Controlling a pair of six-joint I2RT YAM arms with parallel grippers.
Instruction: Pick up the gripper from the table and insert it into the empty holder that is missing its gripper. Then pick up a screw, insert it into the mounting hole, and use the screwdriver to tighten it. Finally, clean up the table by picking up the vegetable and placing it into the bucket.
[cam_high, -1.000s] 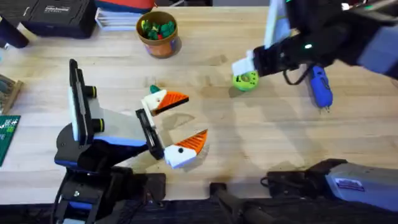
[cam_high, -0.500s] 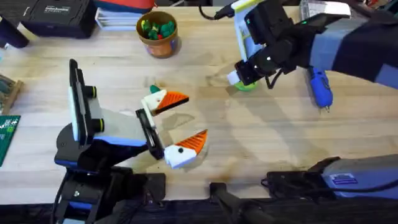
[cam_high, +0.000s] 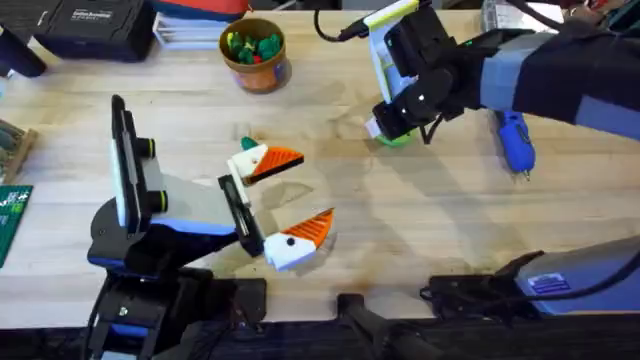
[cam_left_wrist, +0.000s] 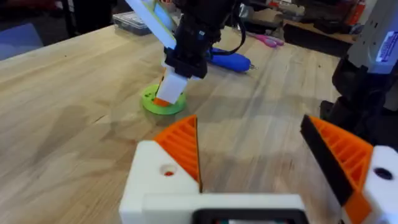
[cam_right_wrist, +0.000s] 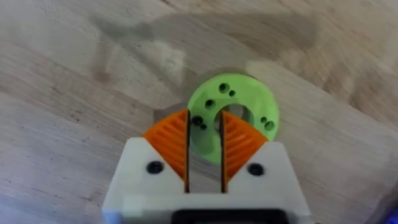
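Note:
My right gripper (cam_high: 385, 128) reaches in from the right and stands tip-down on a flat green disc (cam_high: 396, 139). Its orange pads (cam_right_wrist: 166, 144) are close together with the disc's (cam_right_wrist: 249, 99) ring wall between them. My left gripper (cam_high: 300, 197) rests open near the table's middle, both white bases carrying orange tips (cam_left_wrist: 181, 144). The blue screwdriver (cam_high: 516, 140) lies right of the disc (cam_left_wrist: 163, 104). A bit of the teal vegetable (cam_high: 245, 141) peeks out behind the left gripper's far finger. The tan bucket (cam_high: 254, 55) stands at the back. The loose gripper, an empty holder and the screw are out of view.
A black case (cam_high: 90, 25) and stacked books (cam_high: 195, 25) sit along the back left edge. A green circuit board (cam_high: 12, 215) lies at the left edge. Bare wood stretches between the two grippers and toward the front right.
The right arm swung left and turned its wrist, bringing its fingers down onto the green disc. The left arm and the other objects stayed put.

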